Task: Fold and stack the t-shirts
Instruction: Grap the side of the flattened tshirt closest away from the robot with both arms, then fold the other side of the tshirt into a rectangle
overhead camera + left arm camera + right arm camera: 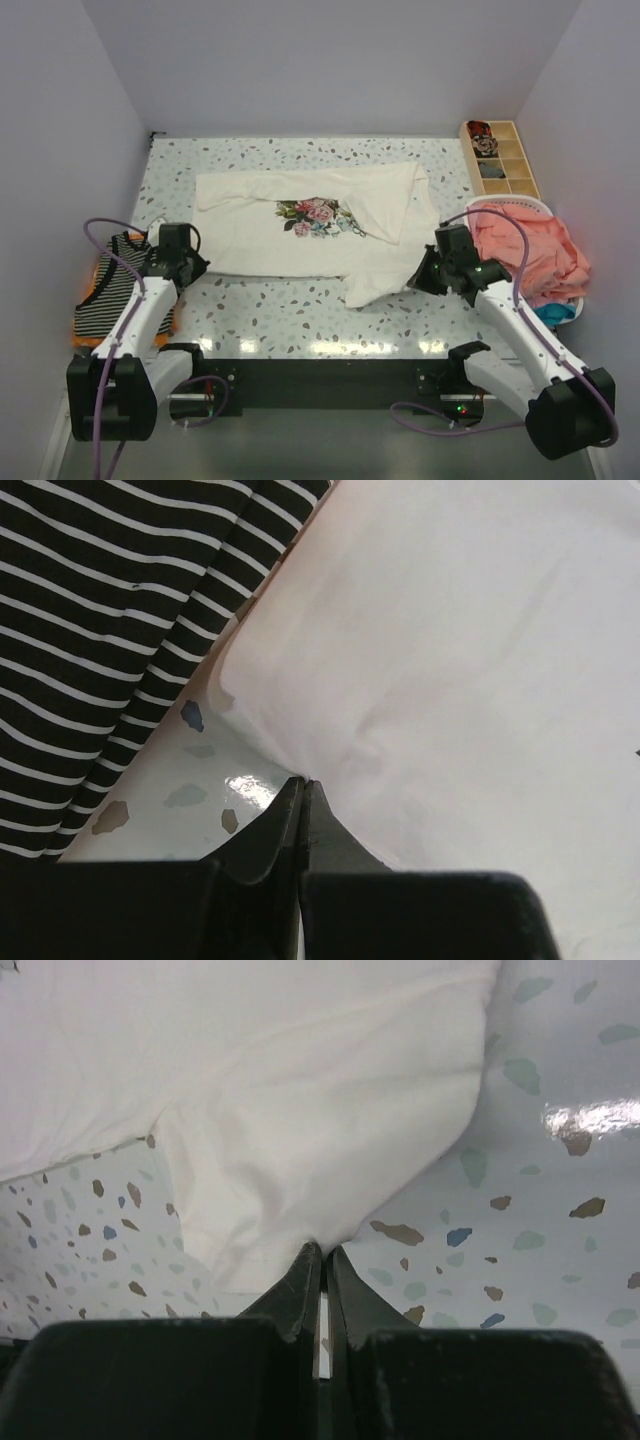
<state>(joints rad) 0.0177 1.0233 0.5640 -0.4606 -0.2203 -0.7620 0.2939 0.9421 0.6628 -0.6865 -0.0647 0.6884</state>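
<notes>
Pinches the cream t-shirt's (300,225) near left edge in the clenched left pincer (302,781), its near right edge in the clenched right pincer (322,1251). Stretches both arms forward, wrists low over the desk (300,315). Has the shirt spread print-up between them, striped tee (115,285) left, coral-pink tee (525,255) right.

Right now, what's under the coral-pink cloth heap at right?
A blue cloth peeks out at the near edge of the coral-pink cloth heap. The white basket rim shows; anything else is covered.
</notes>
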